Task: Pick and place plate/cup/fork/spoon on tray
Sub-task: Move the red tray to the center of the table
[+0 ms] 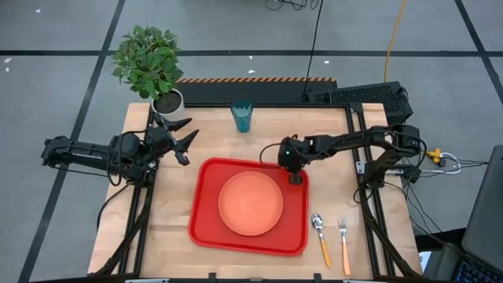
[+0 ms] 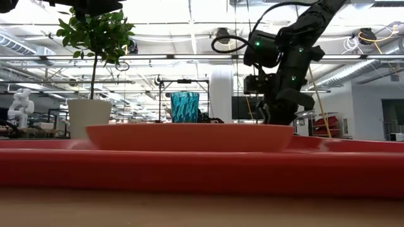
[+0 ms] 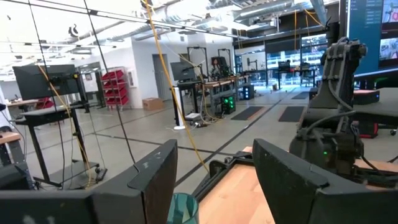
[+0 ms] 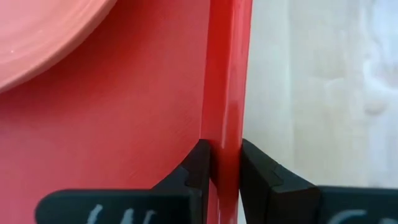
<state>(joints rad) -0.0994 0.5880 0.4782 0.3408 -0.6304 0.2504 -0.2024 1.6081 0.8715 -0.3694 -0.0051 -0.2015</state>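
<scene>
Right hand [image 4: 225,165] clamps tray [image 4: 225,93] rim | plate [image 1: 250,203] on tray

Right end effector [image 4: 225,163] pinching tray [image 4: 225,93] rim.

The wooden table [image 1: 165,236] carries a red tray [image 1: 206,212] near its middle, slightly toward the front edge. A teal cup [image 1: 242,116] stands upright close to the back edge, about midway along it. A white pot holding a leafy plant [image 1: 149,63] sits at the back left corner. Near the front right corner lie a spoon [image 1: 321,239] and a fork [image 1: 343,245], side by side and apart, handles pointing to the front edge; the spoon is nearer the tray. Whether either utensil reaches the table's front edge is hard to judge from above.
</scene>
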